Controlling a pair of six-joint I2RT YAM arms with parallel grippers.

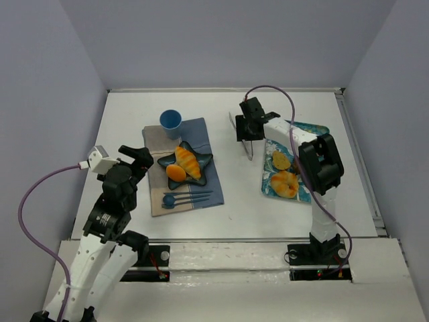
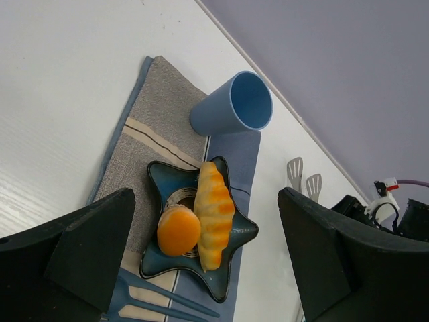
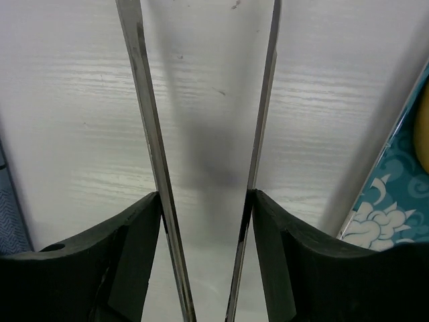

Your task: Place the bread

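Note:
A striped orange croissant (image 1: 189,162) and a round orange bun (image 1: 175,172) lie on a dark star-shaped plate (image 1: 204,176). In the left wrist view the croissant (image 2: 213,211) and bun (image 2: 178,231) sit on the plate (image 2: 242,235) below my left gripper (image 2: 204,268), which is open and empty. My left gripper (image 1: 137,157) hangs over the placemat's left edge. My right gripper (image 1: 248,127) is opening around metal tongs (image 1: 249,149), whose two arms (image 3: 144,100) run between its fingers (image 3: 134,255), tips pointing down at the table beside a teal tray (image 1: 310,129).
The teal tray holds two more orange breads (image 1: 286,183). A blue cup (image 1: 171,120) stands at the back of the grey-blue placemat (image 1: 155,137). A blue fork and spoon (image 1: 191,196) lie in front of the star plate. The tray's edge (image 3: 389,194) shows in the right wrist view.

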